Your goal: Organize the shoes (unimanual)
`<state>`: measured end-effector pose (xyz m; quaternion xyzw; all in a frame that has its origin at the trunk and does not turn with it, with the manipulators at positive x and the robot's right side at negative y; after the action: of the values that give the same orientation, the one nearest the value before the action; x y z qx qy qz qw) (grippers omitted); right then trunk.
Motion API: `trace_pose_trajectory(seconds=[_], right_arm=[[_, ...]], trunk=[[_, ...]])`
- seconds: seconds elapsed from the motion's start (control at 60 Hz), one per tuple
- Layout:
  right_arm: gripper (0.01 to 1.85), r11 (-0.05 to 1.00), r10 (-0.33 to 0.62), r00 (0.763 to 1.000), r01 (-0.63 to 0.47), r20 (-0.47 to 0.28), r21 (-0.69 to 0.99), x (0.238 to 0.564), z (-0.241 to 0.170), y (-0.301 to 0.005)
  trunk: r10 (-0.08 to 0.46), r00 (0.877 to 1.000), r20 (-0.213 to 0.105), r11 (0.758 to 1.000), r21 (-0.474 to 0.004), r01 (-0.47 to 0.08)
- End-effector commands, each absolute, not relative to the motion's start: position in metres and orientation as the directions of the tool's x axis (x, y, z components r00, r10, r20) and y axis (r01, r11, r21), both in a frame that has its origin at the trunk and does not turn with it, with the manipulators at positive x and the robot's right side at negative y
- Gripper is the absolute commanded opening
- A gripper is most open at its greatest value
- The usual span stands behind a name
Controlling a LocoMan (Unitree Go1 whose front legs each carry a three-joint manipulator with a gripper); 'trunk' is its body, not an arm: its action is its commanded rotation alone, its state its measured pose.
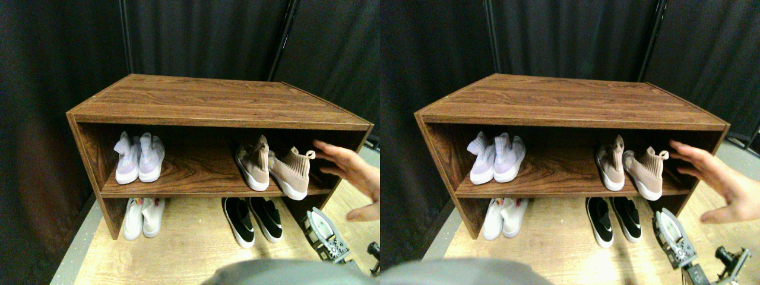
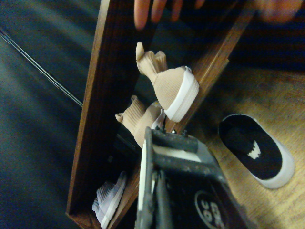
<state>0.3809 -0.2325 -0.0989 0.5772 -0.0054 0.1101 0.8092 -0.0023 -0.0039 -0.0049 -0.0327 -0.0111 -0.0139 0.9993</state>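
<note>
On the middle shelf of the wooden rack (image 1: pixel 219 101) a lavender pair (image 1: pixel 139 157) stands at the left. A pinkish-beige pair sits at the right: one shoe (image 1: pixel 252 163) points in, and the other (image 1: pixel 291 172) lies askew with its sole past the shelf edge. Under the shelf on the floor are a white pair (image 1: pixel 142 217) and a black pair (image 1: pixel 252 219). My right gripper (image 1: pixel 317 222) hovers low, right of the black pair and below the askew beige shoe. The wrist view shows the askew beige shoe (image 2: pixel 174 86), its mate (image 2: pixel 143 119), one black shoe (image 2: pixel 257 150) and a lavender shoe (image 2: pixel 109 200).
A person's hand (image 1: pixel 350 169) reaches in from the right, fingers (image 2: pixel 152 9) close to the askew beige shoe's heel. Dark curtains hang behind and beside the rack. A light wooden floor (image 1: pixel 190 255) lies in front.
</note>
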Motion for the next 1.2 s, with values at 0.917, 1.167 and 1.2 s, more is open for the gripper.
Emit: trace_pose_trajectory(seconds=[0.917, 1.167, 1.2], right_arm=[[1.54, 0.189, 0.089, 0.968, -0.246, 0.233, 0.951, 0.373, -0.073, -0.219], [1.55, 0.21, 0.082, 0.969, -0.246, 0.233, 0.946, 0.38, -0.072, -0.22], [1.54, 0.207, 0.087, 0.969, -0.246, 0.233, 0.947, 0.381, -0.071, -0.22]], trunk=[[-0.044, 0.999, 0.028, 0.996, -0.082, 0.046], [-0.043, 0.999, 0.028, 0.995, -0.086, 0.046], [-0.043, 0.999, 0.028, 0.995, -0.086, 0.046]])
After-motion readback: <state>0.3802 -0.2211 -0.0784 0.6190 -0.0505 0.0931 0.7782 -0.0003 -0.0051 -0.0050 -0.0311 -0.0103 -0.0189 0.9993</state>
